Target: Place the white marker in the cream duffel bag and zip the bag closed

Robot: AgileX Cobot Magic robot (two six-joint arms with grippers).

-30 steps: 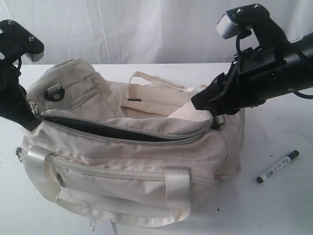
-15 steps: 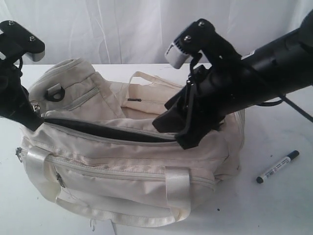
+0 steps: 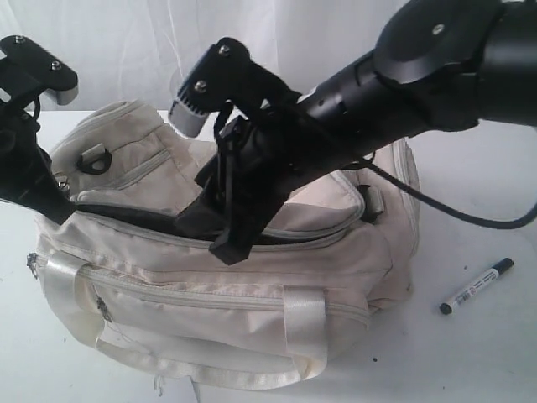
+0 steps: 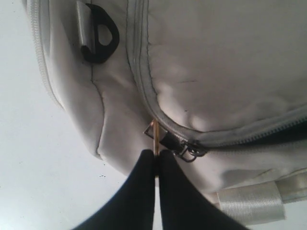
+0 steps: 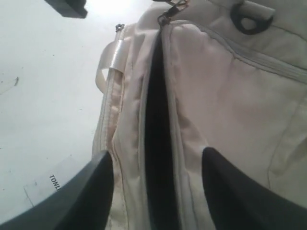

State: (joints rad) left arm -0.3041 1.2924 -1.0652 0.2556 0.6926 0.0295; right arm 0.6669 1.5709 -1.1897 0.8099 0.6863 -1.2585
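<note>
We grip the bag's left end; the marker waits on the table to the right.

At the far left, our left gripper [image 4: 156,158] is pressed together on the metal ring pull [image 4: 154,134] at the end of the cream bag [image 3: 252,277]. Mid-bag, the top zipper opening [image 5: 156,120] gapes as a long dark slit, and our right gripper [image 5: 158,165] is spread over it, a finger to each side of its edges. Farther right, past the bag's end, the white marker [image 3: 477,286] lies slantwise on the white table [image 3: 470,361], apart from both grippers, with bare tabletop around it.
</note>
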